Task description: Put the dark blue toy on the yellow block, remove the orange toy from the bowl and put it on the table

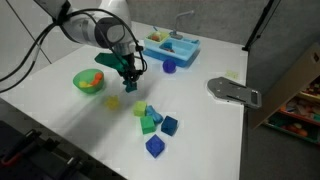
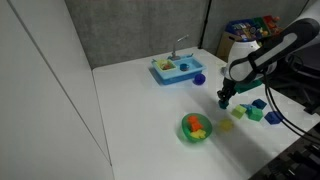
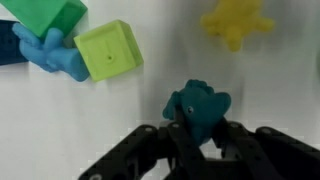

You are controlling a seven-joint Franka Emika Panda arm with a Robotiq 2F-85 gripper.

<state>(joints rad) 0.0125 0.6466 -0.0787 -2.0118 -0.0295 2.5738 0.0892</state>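
Wrist view: the black Robotiq gripper point(image 3: 197, 128) is coming in from the bottom edge, its fingers closing around the small knobbly dark blue-teal toy point(image 3: 197, 106).
Grip state: the jaws are standing narrowly apart, clenched on the dark blue toy; the toy is filling the gap between the fingers.
Toy position: it is hanging above the large white tabletop point(image 3: 140, 110), not yet over the small yellow-green cube, which is lying toward the upper left of the wrist view, apart from the toy.
Step in hand: by judgement, the first step, carrying the dark blue toy toward the yellow-green cube; placing is not yet done.
Next move: it is calling for a shift that centres the toy over the yellow-green cube, then a lowering and a release; the cube is small, so the toy may slide off if set off-centre.
Second step: in an exterior view the small rounded orange-red toy point(image 2: 200, 126) is lying inside the round bright green plastic bowl point(image 2: 184, 131), untouched.
Neighbours: a green cube point(image 3: 108, 50) and a blue piece point(image 3: 50, 55) are lying to the upper left, clear of the gripper.
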